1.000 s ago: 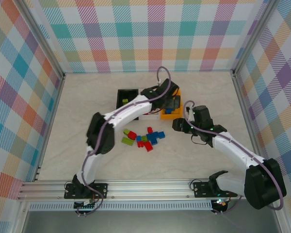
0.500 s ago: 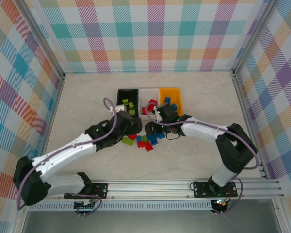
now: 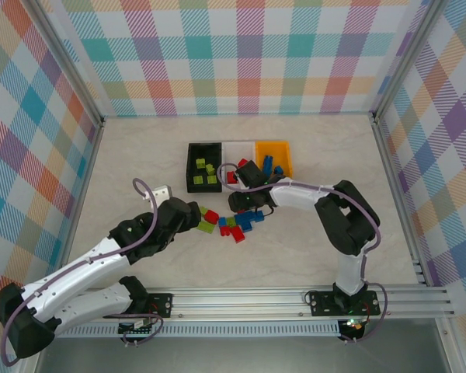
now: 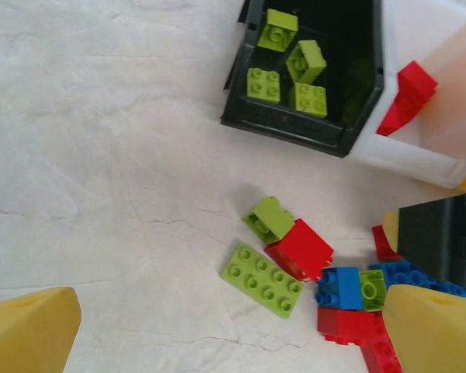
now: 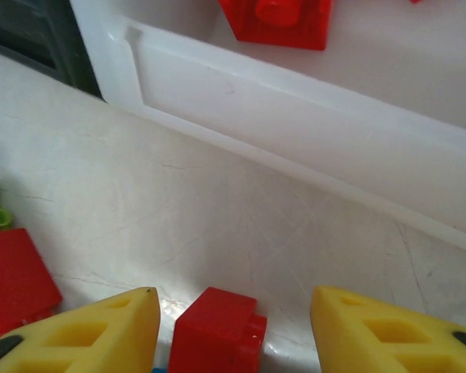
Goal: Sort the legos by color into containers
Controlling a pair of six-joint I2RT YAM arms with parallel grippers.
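Red lego (image 5: 216,332), framed by parted right hand (image 5: 234,315)

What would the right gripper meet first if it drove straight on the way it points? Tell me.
Most likely the red brick sitting between the open jaws of the right gripper, then the tabletop under it. The white bin has its wall farther ahead; depth is hard to judge.

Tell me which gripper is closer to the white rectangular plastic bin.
Right. Right gripper hovers just before the white plastic bin; left gripper is farther off, beside the loose bricks.
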